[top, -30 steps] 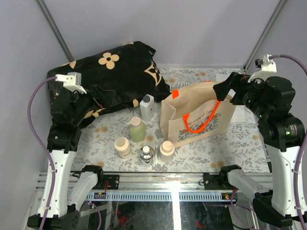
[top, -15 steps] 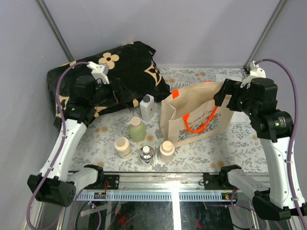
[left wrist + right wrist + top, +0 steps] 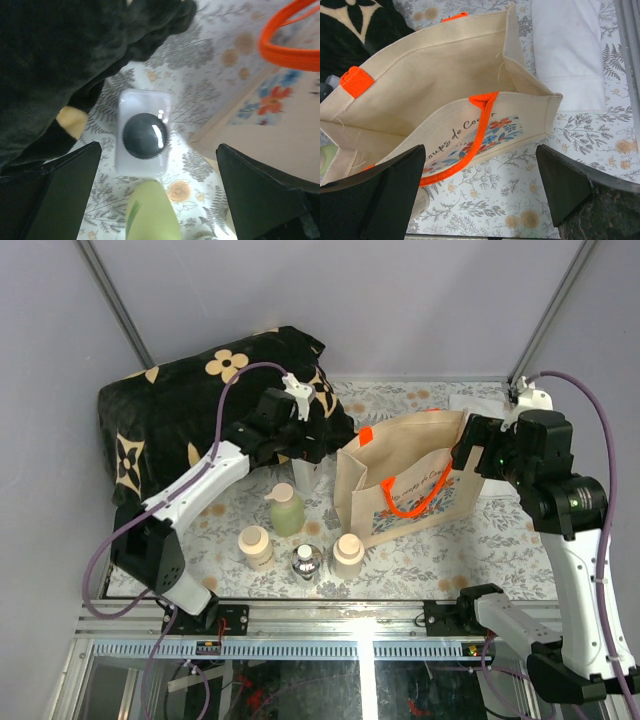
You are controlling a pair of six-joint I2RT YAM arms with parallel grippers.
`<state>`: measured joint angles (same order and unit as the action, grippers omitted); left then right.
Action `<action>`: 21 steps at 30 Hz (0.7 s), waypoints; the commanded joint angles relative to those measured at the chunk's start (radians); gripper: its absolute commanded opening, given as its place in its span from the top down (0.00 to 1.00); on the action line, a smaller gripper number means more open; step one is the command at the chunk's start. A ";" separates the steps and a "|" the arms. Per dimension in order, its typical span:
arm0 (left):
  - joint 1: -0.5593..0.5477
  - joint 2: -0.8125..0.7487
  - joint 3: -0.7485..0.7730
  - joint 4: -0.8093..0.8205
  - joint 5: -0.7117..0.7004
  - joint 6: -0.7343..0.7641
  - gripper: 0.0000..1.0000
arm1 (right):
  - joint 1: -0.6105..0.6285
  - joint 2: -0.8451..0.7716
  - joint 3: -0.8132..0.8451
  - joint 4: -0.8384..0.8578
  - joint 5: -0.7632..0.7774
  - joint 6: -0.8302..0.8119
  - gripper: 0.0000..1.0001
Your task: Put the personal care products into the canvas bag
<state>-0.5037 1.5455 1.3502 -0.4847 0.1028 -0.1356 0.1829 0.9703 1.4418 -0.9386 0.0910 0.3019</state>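
Right now the left gripper is hovering over the white rectangular bottle, jaws spread wide w/ nothing between them, and that dark cap is sitting nearly centred btw the fingers. To do this grab well it prob wants to be dropping straight down and closing on the flat body below the cap, not on the cap itself. The black blanket is crowding one side and the pale green bottle is standing just beside, so a slanted approach is risking a snag or a knock. Meanwhile the right gripper is hanging over the canvas bag, also spread and gripping nothing. The bag's mouth is gaping wide, though bracing it may be helping later. All five bottles are standing outside the bag, incl. the two cream squat bottles and the clear round bottle. From above, the left wrist is covering just the top of the white bottle. The height above the cap is hard to judge, and the bag's bottom isn't showing.
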 commanded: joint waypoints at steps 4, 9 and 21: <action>0.001 0.030 0.057 -0.026 -0.192 0.058 0.00 | 0.001 -0.069 -0.043 -0.003 0.042 -0.004 0.01; 0.001 0.096 0.071 -0.056 -0.185 0.074 0.00 | 0.001 -0.071 -0.074 0.021 0.050 0.005 0.01; 0.001 0.194 0.061 -0.021 -0.077 0.049 0.75 | 0.002 -0.040 -0.159 0.156 0.062 -0.015 0.00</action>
<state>-0.5034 1.7290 1.3949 -0.5316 -0.0051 -0.0887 0.1829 0.9386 1.2991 -0.8906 0.1223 0.3050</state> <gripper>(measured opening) 0.458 0.994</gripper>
